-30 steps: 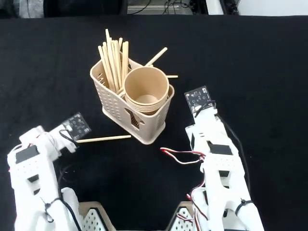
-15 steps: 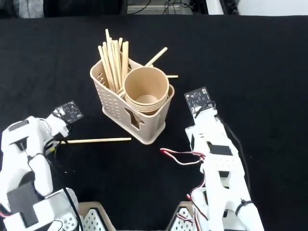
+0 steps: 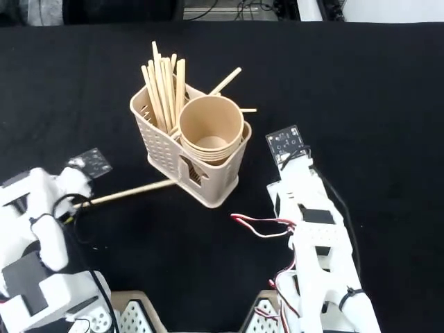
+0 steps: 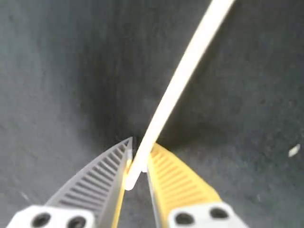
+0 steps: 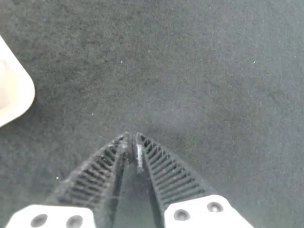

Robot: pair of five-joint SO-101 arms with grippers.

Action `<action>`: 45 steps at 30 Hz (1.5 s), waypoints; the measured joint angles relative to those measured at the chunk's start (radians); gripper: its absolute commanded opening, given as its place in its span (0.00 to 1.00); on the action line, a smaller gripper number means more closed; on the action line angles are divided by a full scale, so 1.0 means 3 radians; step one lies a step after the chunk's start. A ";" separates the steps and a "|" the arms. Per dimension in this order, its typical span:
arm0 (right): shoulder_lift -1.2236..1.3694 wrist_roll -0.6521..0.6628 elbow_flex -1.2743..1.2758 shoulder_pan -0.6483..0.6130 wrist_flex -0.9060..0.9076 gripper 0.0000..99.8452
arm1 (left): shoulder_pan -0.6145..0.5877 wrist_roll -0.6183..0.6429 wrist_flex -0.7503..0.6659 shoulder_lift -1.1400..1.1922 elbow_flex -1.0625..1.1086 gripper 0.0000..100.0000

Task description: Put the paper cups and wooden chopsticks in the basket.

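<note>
A cream slotted basket (image 3: 163, 149) stands on the black cloth with stacked paper cups (image 3: 211, 127) and several wooden chopsticks (image 3: 164, 87) upright inside it. One loose chopstick (image 3: 132, 191) slants from the basket's foot toward the left arm. My left gripper (image 4: 137, 159) is shut on that chopstick's (image 4: 183, 76) end, close above the cloth. My right gripper (image 5: 131, 142) is shut with nothing between its fingers, just right of the basket (image 5: 12, 90), low over the cloth.
The right arm (image 3: 305, 215) lies along the table right of the basket, with red and white wires (image 3: 260, 225) looping off it. Black cloth (image 3: 361, 104) covers the whole table. Dark equipment lines the far edge.
My left arm has swung back to the left and drawn the held end of the chopstick with it. The chopstick has tilted, its far end now near the basket's foot. The right arm kept still.
</note>
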 measured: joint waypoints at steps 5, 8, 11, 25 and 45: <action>0.0000 0.0000 0.0000 0.0000 0.0000 0.01 | -0.0619 0.0000 0.0435 -0.0266 -0.0026 0.03; 0.0000 0.0000 0.0000 0.0000 0.0000 0.01 | -0.1008 0.0000 0.0670 -0.0614 -0.0026 0.03; 0.0000 0.0000 0.0000 0.0000 0.0000 0.01 | -0.1412 0.0000 0.0716 -0.0880 0.0031 0.03; 0.0000 0.0000 0.0000 -0.0113 0.0000 0.01 | -0.1652 0.0015 0.0005 -0.1079 0.0875 0.21; 0.0000 0.0000 0.0000 -0.0113 0.0000 0.01 | 0.0644 0.1463 0.0164 -0.0823 -0.0348 0.21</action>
